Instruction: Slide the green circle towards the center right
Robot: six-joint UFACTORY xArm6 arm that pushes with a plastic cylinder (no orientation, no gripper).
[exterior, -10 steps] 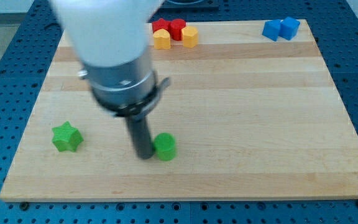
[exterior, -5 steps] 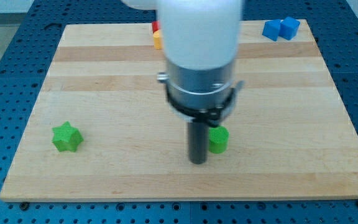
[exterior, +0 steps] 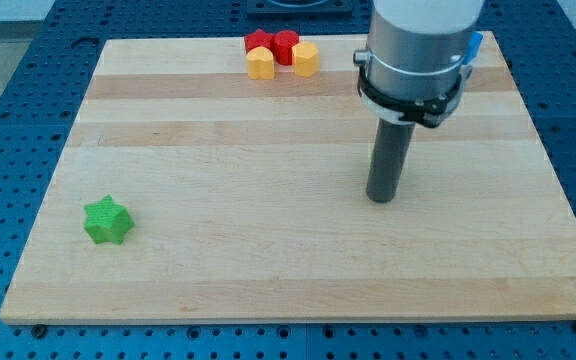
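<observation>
My tip (exterior: 381, 198) rests on the wooden board (exterior: 268, 270), right of the middle of the view. The green circle does not show in this view; it may be hidden behind the rod or the arm body, I cannot tell. A green star (exterior: 106, 220) lies near the view's lower left, far from the tip.
Two red blocks (exterior: 273, 43) and two yellow blocks (exterior: 305, 58) cluster at the view's top centre. A sliver of a blue block (exterior: 476, 43) shows at the top right behind the arm body.
The rod has moved right and up the view, from the lower middle to right of centre. The green circle, pushed rightward beside the tip, has dropped out of sight.
</observation>
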